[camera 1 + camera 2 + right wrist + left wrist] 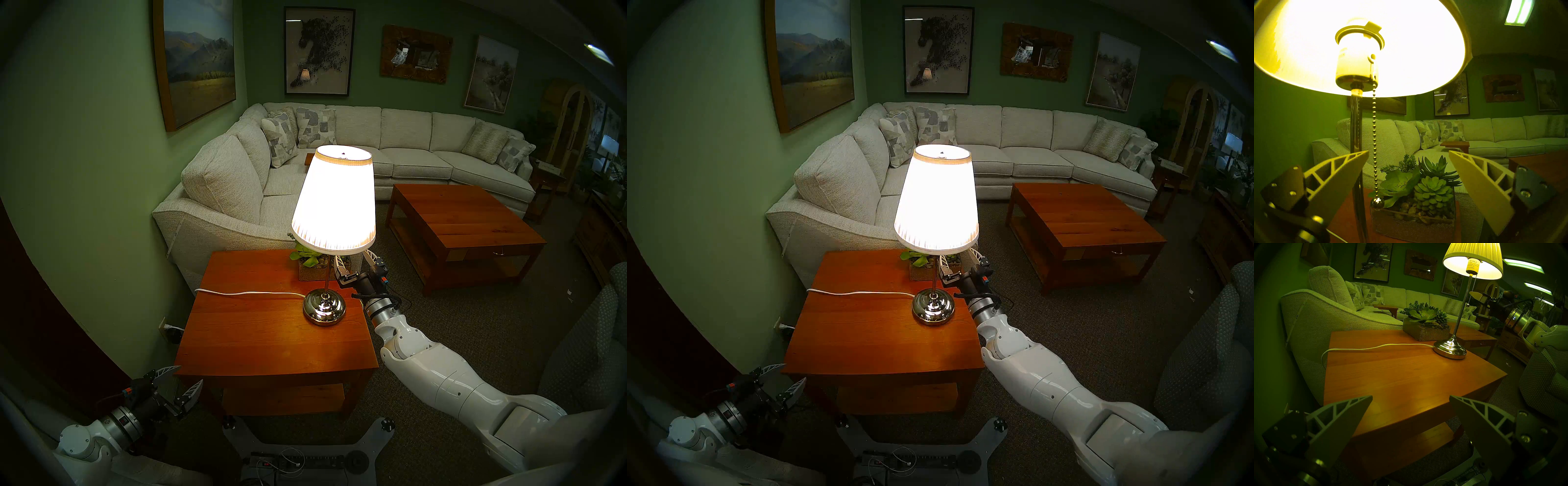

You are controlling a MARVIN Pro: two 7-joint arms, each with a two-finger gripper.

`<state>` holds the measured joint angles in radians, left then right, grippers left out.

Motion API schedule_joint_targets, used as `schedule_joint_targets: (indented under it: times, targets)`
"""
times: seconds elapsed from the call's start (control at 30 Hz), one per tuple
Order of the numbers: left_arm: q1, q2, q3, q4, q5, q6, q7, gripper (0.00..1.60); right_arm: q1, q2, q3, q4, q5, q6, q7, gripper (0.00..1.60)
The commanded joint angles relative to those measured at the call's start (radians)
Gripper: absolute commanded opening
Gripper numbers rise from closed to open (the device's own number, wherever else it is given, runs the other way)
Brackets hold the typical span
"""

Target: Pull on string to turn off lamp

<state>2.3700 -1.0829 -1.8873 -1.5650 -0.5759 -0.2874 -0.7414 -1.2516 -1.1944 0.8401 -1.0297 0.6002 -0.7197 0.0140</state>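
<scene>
The lamp was lit and stood at the far right part of the table, its chrome base near the right edge. The string, a thin beaded chain, hung straight down from the socket under the shade, just right of the pole, and ended in a small ball weight above the succulent planter.

The right tool was held released under the right rim of the shade, fingers spread wide. In the right wrist view the chain was seen inside the gap but hard against the left finger, with the pole partly hidden behind that finger. No contact with the chain could be confirmed. The left tool was held released low at the near left corner of the table, well apart from the lamp.

The step in hand was judged to be the lining-up for the grasp. It would be done best if the tool were shifted slightly left, so that the chain lay midway between the fingers and the pole stayed outside them. The chain would best be pinched just above the ball weight, so that a slip would be stopped by the ball. The pull should then be made straight down along the chain; a sideways tug was judged likely to tip the light lamp toward the table edge.
</scene>
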Motion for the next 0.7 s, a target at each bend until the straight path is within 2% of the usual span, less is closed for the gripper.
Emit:
schedule_joint_targets:
  times: [0.0, 0.1, 0.13, 0.17, 0.47, 0.53, 0.57, 0.6, 0.67]
  targets:
    - [-0.002, 0.002, -0.007, -0.017, -0.003, -0.004, -0.001, 1.6, 0.085, -0.034, 0.012, 0.015, -0.001, -0.02, 0.023, 1.6]
    - [-0.003, 0.002, -0.007, -0.017, -0.003, -0.004, -0.001, 1.6, 0.104, -0.044, 0.015, 0.034, 0.004, -0.016, 0.031, 1.6]
    - [-0.003, 0.002, -0.007, -0.017, -0.003, -0.004, -0.001, 1.6, 0.11, -0.047, 0.016, 0.041, 0.006, -0.017, 0.034, 1.37]
    - [-0.003, 0.002, -0.007, -0.017, -0.003, -0.005, -0.001, 1.6, 0.114, -0.048, 0.017, 0.045, 0.008, -0.017, 0.036, 0.78]
    - [-0.001, 0.002, -0.007, -0.019, -0.004, -0.004, -0.001, 1.6, 0.124, -0.063, 0.018, 0.091, 0.019, -0.048, 0.073, 0.61]
    - [-0.001, 0.002, -0.008, -0.019, -0.004, -0.004, 0.0, 1.6, 0.118, -0.067, 0.015, 0.096, 0.019, -0.061, 0.08, 0.37]
    - [-0.001, 0.002, -0.008, -0.019, -0.004, -0.004, 0.0, 1.6, 0.113, -0.067, 0.014, 0.095, 0.018, -0.066, 0.082, 0.11]
    - [-0.001, 0.002, -0.008, -0.02, -0.004, -0.004, 0.0, 1.6, 0.107, -0.068, 0.012, 0.095, 0.018, -0.071, 0.085, 0.0]
    - [0.0, 0.002, -0.008, -0.02, -0.004, -0.004, 0.0, 1.6, 0.093, -0.07, 0.008, 0.096, 0.019, -0.08, 0.092, 0.0]
